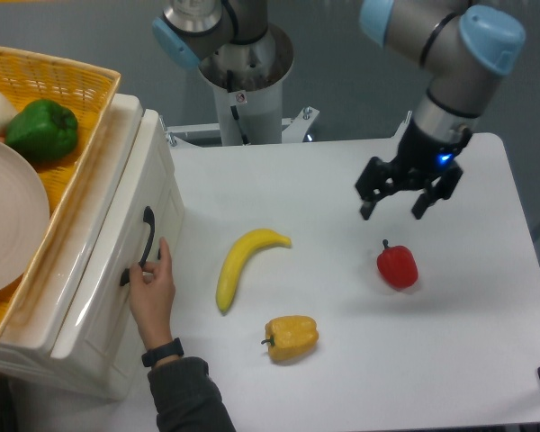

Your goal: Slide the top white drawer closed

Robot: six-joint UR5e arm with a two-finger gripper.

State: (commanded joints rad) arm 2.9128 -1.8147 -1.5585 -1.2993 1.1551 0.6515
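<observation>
The top white drawer (165,189) is the upper front of the white cabinet at the left, with a dark curved handle (148,236). From this angle I cannot tell how far it stands out. A person's hand (153,290) grips that handle. My gripper (393,211) is open and empty, far to the right of the drawer. It hovers over the table just above and left of a red pepper (397,265).
A yellow wicker basket (83,148) on the cabinet holds a green pepper (41,129) and a plate (9,216). A banana (243,265) and a yellow pepper (291,336) lie mid-table. The lower drawer front (99,337) sits below the hand.
</observation>
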